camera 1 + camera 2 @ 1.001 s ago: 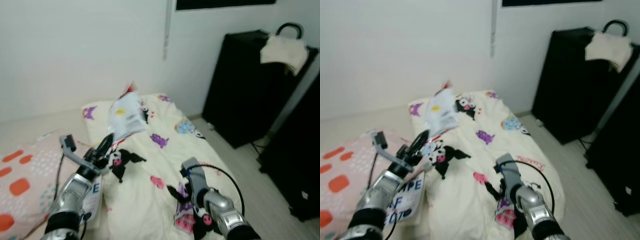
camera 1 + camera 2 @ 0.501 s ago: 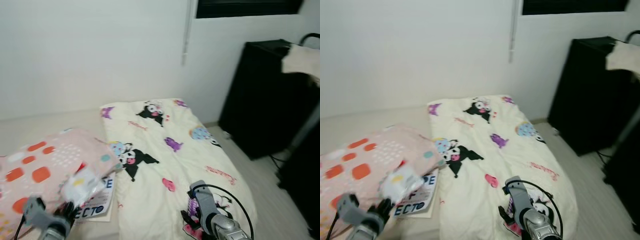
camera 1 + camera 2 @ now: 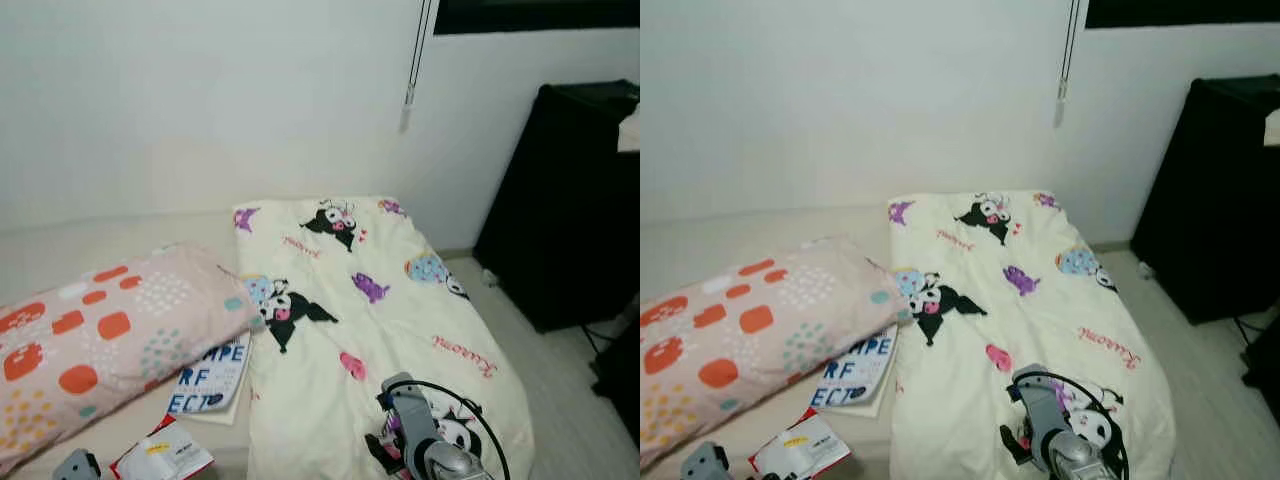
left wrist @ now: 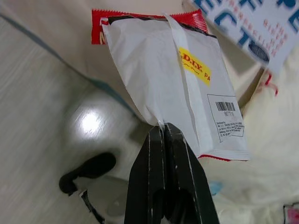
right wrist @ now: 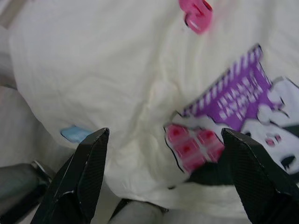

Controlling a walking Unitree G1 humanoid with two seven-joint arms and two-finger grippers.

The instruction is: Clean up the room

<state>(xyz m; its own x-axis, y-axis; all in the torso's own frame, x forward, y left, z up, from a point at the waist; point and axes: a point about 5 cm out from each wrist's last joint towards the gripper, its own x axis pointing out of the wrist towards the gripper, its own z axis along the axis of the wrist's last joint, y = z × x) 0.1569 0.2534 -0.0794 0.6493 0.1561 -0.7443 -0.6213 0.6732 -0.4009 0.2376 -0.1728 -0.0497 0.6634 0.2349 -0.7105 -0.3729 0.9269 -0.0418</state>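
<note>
So the snack packet is a flat white pouch with red crimped ends, a yellow label and a barcode. In the left wrist view its long axis runs straight away from the fingers: the near crimped end sits to the right of the fingertips and the far red end points away from the camera, toward a pale surface. The back seam runs along that same long axis. In the head views the same packet shows at the very bottom edge, low down by the floor next to the bedding, just below the booklet with big blue letters.

The left gripper has its two black fingers pressed tight together, pinching the packet by its side edge near a corner. No gap between them at all. Below it there's shiny pale flooring with a light reflection.

The right gripper is spread wide, one finger at each side of its wrist view, with nothing between them. It hangs over the cream blanket with the cartoon prints, close above a purple and pink patch, not touching anything as far as I can tell. In the head views the right arm pokes up at the bottom, over the near end of the blanket.

The pink pillow with orange spots lies to the left of the blanket, its corner overlapping the booklet. A black cabinet stands against the wall on the right.
</note>
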